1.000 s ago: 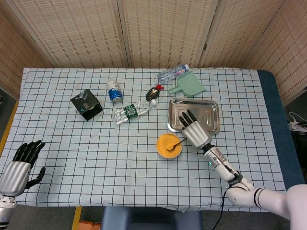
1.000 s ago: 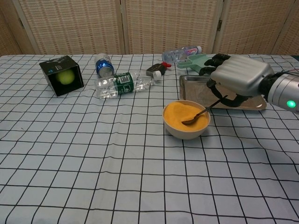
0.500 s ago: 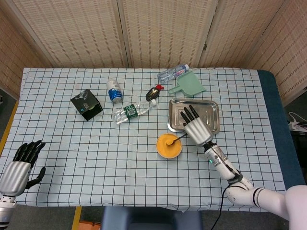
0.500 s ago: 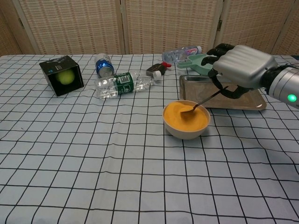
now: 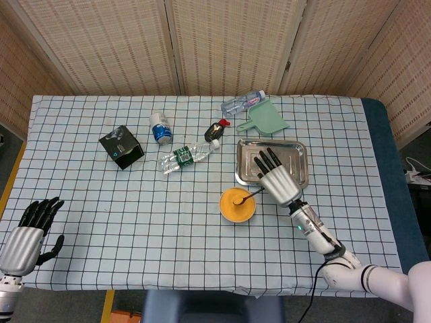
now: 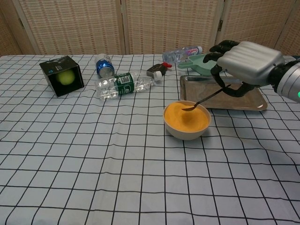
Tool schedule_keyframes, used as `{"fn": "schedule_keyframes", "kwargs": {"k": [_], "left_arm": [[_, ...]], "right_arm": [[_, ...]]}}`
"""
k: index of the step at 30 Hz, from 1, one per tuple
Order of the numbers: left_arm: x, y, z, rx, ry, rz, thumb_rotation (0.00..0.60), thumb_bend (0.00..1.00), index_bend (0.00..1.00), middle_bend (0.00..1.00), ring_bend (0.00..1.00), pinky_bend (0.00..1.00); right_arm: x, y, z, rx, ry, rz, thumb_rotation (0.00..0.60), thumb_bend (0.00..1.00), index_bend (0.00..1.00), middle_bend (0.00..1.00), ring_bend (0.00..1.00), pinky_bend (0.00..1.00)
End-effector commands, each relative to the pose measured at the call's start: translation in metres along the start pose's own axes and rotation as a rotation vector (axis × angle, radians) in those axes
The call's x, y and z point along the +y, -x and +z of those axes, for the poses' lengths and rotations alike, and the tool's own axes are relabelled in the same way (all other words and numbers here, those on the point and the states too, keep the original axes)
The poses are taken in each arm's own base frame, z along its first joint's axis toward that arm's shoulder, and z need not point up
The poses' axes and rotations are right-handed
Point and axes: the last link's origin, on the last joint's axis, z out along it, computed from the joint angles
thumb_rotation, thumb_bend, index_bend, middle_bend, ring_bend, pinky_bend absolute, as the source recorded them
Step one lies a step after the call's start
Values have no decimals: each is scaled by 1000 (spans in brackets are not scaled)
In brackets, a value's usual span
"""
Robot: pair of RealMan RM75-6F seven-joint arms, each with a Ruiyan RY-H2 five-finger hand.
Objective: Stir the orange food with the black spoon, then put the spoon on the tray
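Note:
A pale bowl (image 6: 186,129) of orange food (image 5: 236,203) sits in front of the metal tray (image 5: 296,151). My right hand (image 6: 246,63) hovers over the tray's near edge and holds the black spoon (image 6: 205,99) by its handle. The spoon slants down to the left, its tip just above the orange food (image 6: 186,117) near the bowl's far rim. In the head view the same right hand (image 5: 277,178) covers part of the tray, with the spoon (image 5: 250,196) reaching over the bowl (image 5: 237,204). My left hand (image 5: 28,232) is held open above the table's near left corner, holding nothing.
A black box with a green ball (image 6: 61,75), a small blue-label bottle (image 6: 104,65), a lying green-label bottle (image 6: 123,84), a small dark bottle with a red cap (image 6: 156,71), a clear bottle (image 6: 183,54) and a green scoop (image 5: 263,119) lie across the far half of the table.
My right hand has risen over the tray's edge. The spoon has lifted out of the orange food; its tip now hangs just above it.

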Motion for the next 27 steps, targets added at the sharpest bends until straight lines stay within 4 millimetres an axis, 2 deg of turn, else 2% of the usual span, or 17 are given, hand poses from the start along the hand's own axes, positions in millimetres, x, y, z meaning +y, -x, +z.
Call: {"fn": "schedule_keyframes", "kwargs": {"k": [1,10,22,27], "left_arm": [[1,0,0,0,1,1,600,463,0,0,0,36],[2,2,1,-5,9,2,600,464,0,0,0,36],[-1,1,2,-6,-4,-2,600,463,0,0,0,36],[-2,1,2,-8,-5,-5,600,463,0,0,0,36]], "right_arm": [[3,-1,-4,3,3,-4,600,647,1000,134,0,0],[3,-1,9,-13,23,-24,600,647,1000,134,1,0],[-7,6,28,-54,2,-64,600,647,1000,139,23,0],[-11,6,30,-67,-10,-77,600,647,1000,151,45,0]]}}
